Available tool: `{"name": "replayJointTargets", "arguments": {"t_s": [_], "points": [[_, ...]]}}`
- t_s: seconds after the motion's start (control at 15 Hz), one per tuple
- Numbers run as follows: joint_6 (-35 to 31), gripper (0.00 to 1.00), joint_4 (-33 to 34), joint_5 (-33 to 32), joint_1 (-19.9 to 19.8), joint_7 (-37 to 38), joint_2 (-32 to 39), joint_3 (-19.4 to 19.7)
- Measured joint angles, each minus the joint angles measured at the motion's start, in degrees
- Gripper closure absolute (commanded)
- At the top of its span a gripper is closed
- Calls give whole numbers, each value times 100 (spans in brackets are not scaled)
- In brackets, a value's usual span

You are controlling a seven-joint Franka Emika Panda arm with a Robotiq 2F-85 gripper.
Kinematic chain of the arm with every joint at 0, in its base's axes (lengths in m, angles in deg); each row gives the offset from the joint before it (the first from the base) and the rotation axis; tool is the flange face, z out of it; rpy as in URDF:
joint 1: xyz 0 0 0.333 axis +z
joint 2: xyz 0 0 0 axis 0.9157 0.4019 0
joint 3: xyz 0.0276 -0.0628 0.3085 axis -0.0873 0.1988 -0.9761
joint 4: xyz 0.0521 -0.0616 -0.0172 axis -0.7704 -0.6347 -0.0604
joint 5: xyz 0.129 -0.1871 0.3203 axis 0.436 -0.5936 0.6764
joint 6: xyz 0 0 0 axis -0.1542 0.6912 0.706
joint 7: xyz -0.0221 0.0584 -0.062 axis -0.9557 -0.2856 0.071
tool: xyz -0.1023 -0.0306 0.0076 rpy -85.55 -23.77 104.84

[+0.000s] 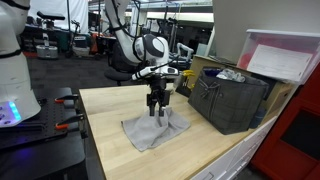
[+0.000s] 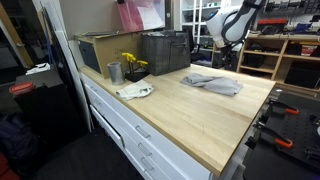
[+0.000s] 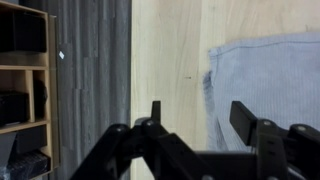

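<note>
A crumpled grey cloth (image 1: 155, 130) lies on the light wooden table (image 1: 108, 125); it shows in both exterior views (image 2: 213, 83). My gripper (image 1: 156, 106) hangs well above the cloth's edge, fingers pointing down. In the wrist view the gripper (image 3: 200, 112) is open and empty. Its two dark fingers straddle the cloth's edge (image 3: 265, 75), with bare wood under the left finger. In an exterior view the white arm (image 2: 237, 22) stands behind the table's far end.
A dark tote bag (image 1: 230, 100) stands beside the cloth, also seen at the back of the table (image 2: 165, 52). A cardboard box (image 2: 100, 50), a metal cup (image 2: 114, 72), some yellow objects and a white rag (image 2: 135, 91) sit along the edge. A clear bin (image 1: 285, 58) is behind the bag.
</note>
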Motion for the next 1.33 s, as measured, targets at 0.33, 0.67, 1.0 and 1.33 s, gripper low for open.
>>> {"name": "replayJointTargets", "arguments": {"t_s": [0.33, 0.67, 1.0, 1.33], "points": [[-261, 0, 382, 1980, -46, -506, -142, -616], [-491, 0, 875, 3330, -51, -1616, 131, -1126], [-442, 0, 1579, 3723, -157, -2804, 835, -1326], [-74, 0, 2455, 3748, -360, -3517, 1611, -1381]]}}
